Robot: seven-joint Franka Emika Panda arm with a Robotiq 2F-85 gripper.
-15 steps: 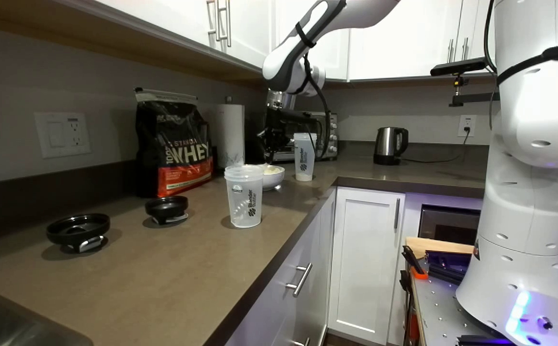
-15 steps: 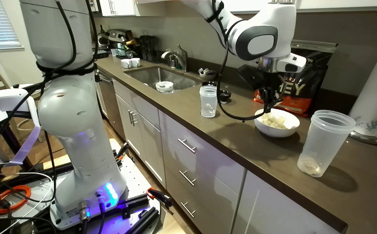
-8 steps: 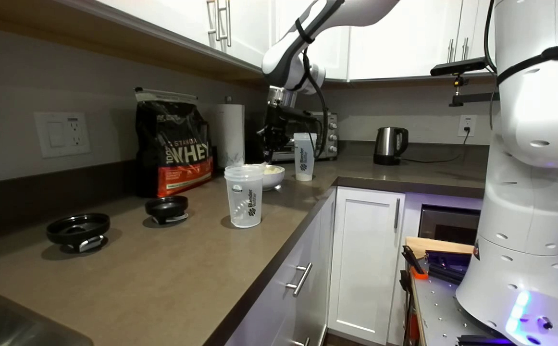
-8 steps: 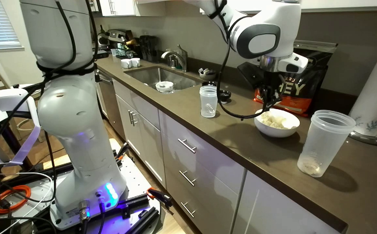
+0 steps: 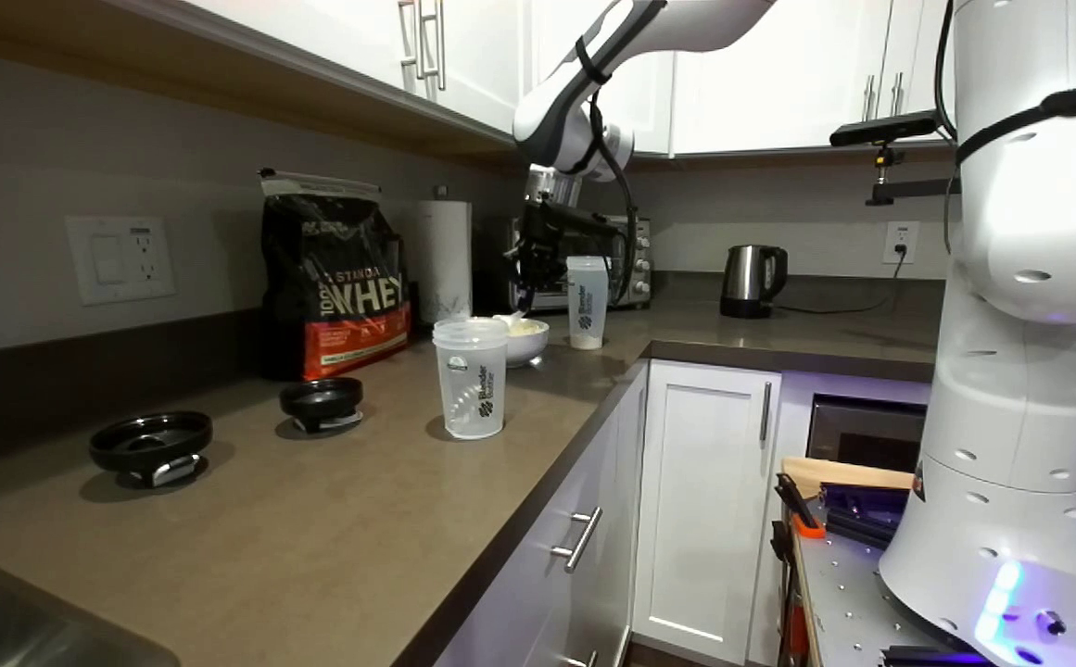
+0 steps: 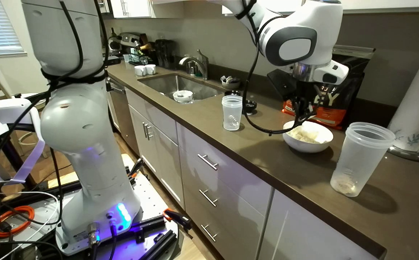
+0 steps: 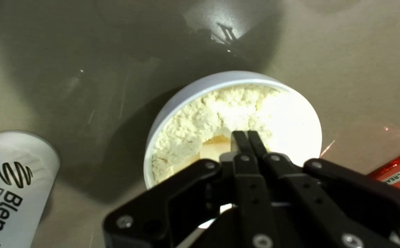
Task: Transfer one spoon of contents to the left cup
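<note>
The end effector [image 7: 246,135] grasps a small, whitish, plastic-looking spoon [image 5: 508,319], likely light and stiff, best held mid-handle.

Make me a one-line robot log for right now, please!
gripper: shut on spoon | place: at white bowl of powder | spoon load: can't tell | left cup: upright, open on top

There's the bowl [image 6: 308,146] on the counter [image 6: 260,148], between left cup [image 6: 231,115] and right cup [image 6: 361,159] in both exterior views, powder [image 7: 189,124] inside, gripper [image 7: 248,136] over it, whey bag [image 6: 348,88] behind it in an exterior view.
</note>
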